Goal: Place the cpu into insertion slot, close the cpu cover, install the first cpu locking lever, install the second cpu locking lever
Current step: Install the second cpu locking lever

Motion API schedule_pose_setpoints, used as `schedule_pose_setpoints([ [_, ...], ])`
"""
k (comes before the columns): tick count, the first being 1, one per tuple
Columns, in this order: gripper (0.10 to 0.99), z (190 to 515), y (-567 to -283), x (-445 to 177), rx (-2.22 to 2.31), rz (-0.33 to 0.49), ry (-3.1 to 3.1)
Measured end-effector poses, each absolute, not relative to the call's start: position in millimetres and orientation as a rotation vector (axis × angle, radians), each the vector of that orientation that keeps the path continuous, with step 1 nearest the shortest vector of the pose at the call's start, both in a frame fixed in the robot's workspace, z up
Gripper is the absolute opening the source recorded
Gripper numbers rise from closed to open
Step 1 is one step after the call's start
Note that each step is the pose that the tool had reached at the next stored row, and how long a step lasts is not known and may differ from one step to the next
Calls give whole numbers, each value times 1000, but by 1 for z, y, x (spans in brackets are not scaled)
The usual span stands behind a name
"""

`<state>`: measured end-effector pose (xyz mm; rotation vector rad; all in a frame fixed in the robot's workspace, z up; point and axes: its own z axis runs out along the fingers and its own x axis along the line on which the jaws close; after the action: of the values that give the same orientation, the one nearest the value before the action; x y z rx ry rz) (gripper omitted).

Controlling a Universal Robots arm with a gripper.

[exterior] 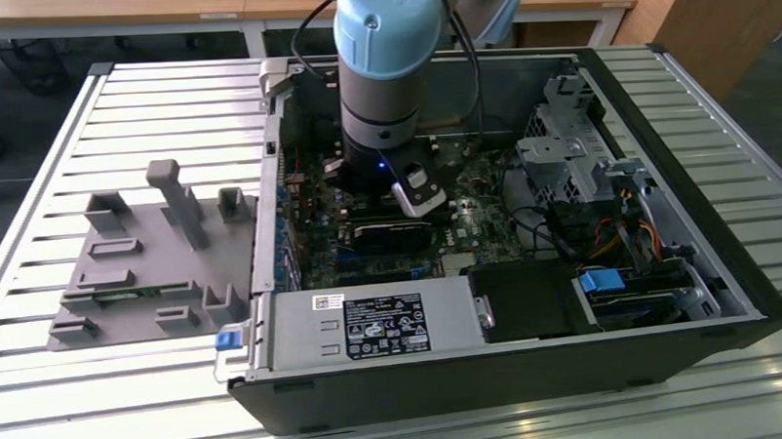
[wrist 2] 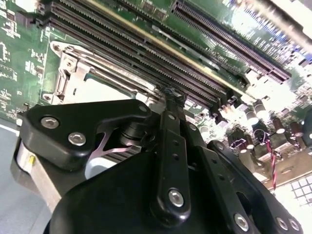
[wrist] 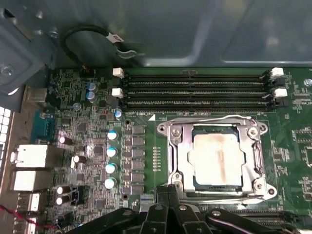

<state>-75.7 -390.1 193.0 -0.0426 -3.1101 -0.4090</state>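
Observation:
In the first wrist view the cpu (wrist: pixel 218 161) lies flat in the insertion slot (wrist: pixel 171 176), its metal top smeared tan. The cpu cover (wrist: pixel 179 146), a silver frame, is down around it. A thin wire locking lever (wrist: pixel 204 118) runs along the socket's side next to the memory slots. My gripper (wrist: pixel 168 192) has its black fingers together, tip at the socket's edge near one corner, with nothing seen between them. In the second wrist view the fingertip (wrist 2: pixel 171 97) sits by the socket frame (wrist 2: pixel 73 73). In the exterior view the gripper (exterior: pixel 413 194) reaches down into the open computer case.
Long black memory slots (wrist: pixel 195 87) lie beside the socket, and capacitors (wrist: pixel 111 151) stand on its other side. The case wall (wrist: pixel 195 29) rises behind. In the exterior view a grey fixture (exterior: pixel 151 257) sits on the slatted table, and drive bays (exterior: pixel 571 155) and a power supply (exterior: pixel 368 328) crowd the case.

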Motion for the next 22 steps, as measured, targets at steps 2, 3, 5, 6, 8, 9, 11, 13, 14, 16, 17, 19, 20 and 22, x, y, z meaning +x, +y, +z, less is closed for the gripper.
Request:
schedule_pose_setpoints([
  [2,106,192,-388,-76,-43,-410,-3110],
  [3,106,192,-388,-77,-43,-411,-3110],
  [5,106,191,-388,-77,-43,-410,-3110],
  [6,106,191,-388,-77,-42,-410,-3110],
  [8,106,191,-389,-78,-42,-411,-3110],
  [9,106,191,-389,-78,-43,-411,-3110],
  [11,106,191,-390,-78,-43,-411,-3110],
  [13,106,192,-390,-78,-43,-411,-3110],
  [14,106,192,-390,-78,-42,-412,-3110],
  [16,106,193,-390,-79,-43,-414,-3110],
  [17,106,194,-390,-79,-43,-414,-3109],
  [19,106,197,-390,-79,-43,-414,-3109],
  [20,106,198,-390,-79,-43,-414,-3109],
  [22,106,199,-390,-79,-43,-414,-3109],
])
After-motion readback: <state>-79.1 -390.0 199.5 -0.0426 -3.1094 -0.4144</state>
